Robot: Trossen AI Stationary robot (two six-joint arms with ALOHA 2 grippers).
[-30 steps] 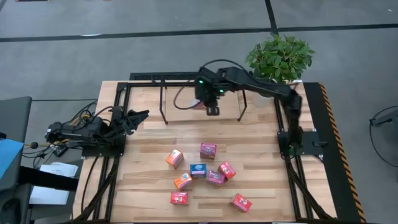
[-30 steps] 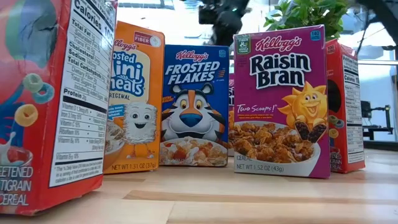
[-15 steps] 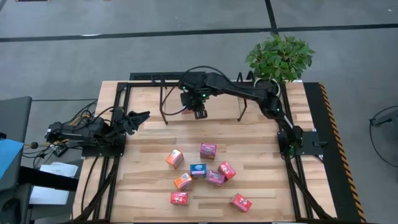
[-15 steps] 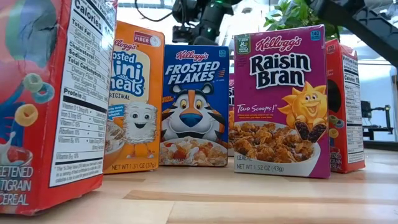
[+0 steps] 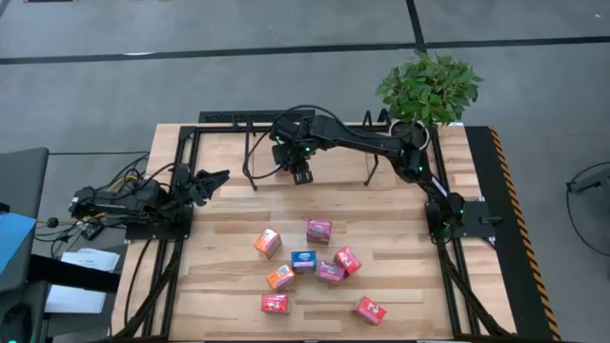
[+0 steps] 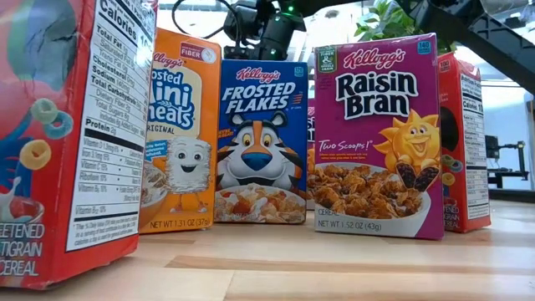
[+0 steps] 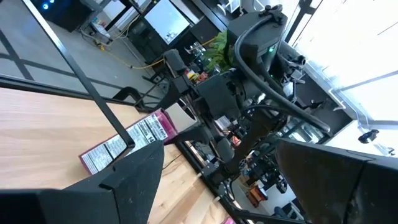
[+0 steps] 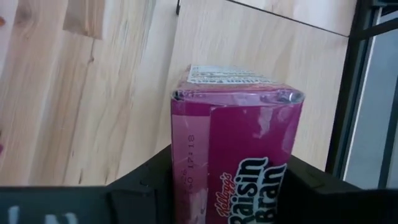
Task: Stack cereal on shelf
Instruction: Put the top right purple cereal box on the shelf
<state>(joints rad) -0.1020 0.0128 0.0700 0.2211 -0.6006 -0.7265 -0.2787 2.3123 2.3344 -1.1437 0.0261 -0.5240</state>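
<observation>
My right gripper (image 5: 301,175) reaches to the far left of the table, over the wooden board of the shelf (image 5: 254,157), and is shut on a magenta Raisin Bran cereal box (image 8: 233,155). The left wrist view shows this box (image 7: 124,144) low over the wood beside a shelf rod. Several other cereal boxes, among them a magenta one (image 5: 318,230) and a blue one (image 5: 303,260), stand on the near middle of the table. My left gripper (image 5: 215,178) rests open at the table's left edge. My right gripper pinches the magenta box between its two fingers, one on each narrow side (image 8: 177,186), at the end nearest the wrist. The fingers slant down from above and lie along the box. The box's far end (image 8: 233,78) points down at the wood; whether it rests there I cannot tell.
A potted plant (image 5: 429,88) stands at the far right corner. The thick black frame (image 5: 481,191) edges the table. In the low view an orange box (image 6: 180,134), a blue one (image 6: 262,142) and a magenta one (image 6: 376,138) stand upright close to the camera, with red ones at both sides.
My right gripper has gone toward the table's left edge and down, carrying the magenta box in over the shelf's board, and has slowed in the last half second.
</observation>
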